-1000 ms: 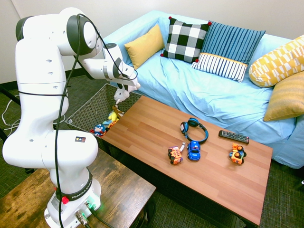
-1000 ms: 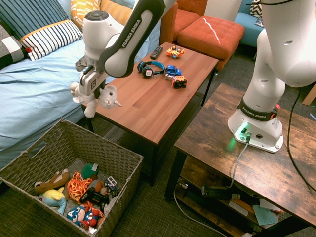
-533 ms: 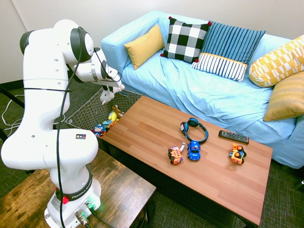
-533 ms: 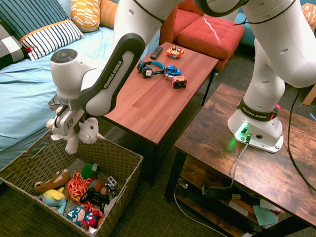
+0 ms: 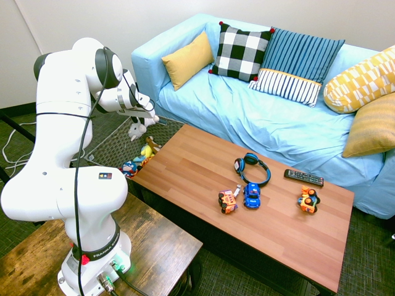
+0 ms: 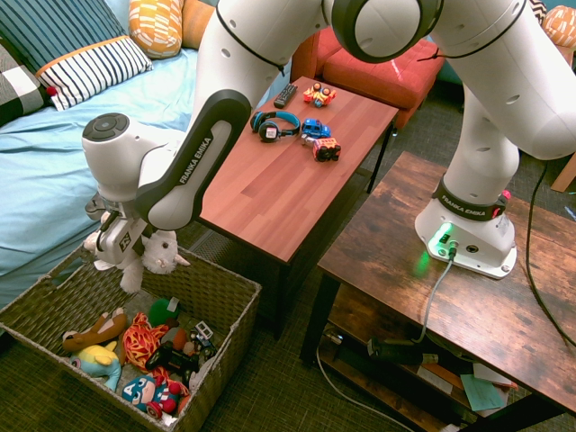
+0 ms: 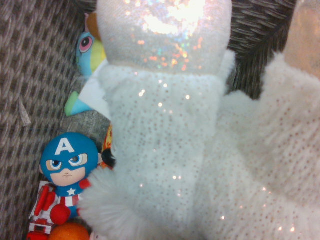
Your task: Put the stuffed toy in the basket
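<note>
Over basket (image 6: 54, 297), claw (image 6: 115, 256) fingers hidden by stuffed toy (image 6: 155, 255).

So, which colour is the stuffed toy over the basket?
White, slightly sparkly; the stuffed toy shows best in the wrist view.

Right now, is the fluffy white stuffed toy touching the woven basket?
Apart: the second exterior view shows the stuffed toy hanging from the gripper above the basket.

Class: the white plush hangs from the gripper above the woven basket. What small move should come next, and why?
Probably open the gripper: the stuffed toy already dangles over the basket, above the toys inside, so it should drop in.
</note>
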`<state>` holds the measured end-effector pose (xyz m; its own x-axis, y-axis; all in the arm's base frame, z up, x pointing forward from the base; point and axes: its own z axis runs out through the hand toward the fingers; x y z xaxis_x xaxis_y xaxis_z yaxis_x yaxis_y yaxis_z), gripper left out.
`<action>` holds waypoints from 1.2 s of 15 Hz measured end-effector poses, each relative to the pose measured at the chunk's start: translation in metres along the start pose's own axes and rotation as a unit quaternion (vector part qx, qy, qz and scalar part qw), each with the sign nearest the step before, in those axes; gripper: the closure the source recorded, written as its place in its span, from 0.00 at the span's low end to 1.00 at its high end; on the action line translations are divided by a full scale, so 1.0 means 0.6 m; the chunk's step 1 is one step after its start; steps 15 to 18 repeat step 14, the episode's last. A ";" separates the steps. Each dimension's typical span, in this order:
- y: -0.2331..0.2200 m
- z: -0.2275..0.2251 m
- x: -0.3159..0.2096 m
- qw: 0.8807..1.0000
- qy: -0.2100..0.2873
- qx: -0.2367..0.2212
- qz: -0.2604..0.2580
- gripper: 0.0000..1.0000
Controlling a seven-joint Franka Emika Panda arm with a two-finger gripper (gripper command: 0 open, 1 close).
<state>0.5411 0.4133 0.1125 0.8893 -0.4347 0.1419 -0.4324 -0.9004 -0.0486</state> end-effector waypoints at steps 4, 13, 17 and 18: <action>0.003 -0.001 0.012 1.000 -0.001 -0.007 0.004 0.00; -0.003 -0.005 0.016 1.000 0.000 -0.007 0.006 0.00; -0.003 -0.005 0.016 1.000 0.000 -0.007 0.006 0.00; -0.003 -0.005 0.016 1.000 0.000 -0.007 0.006 0.00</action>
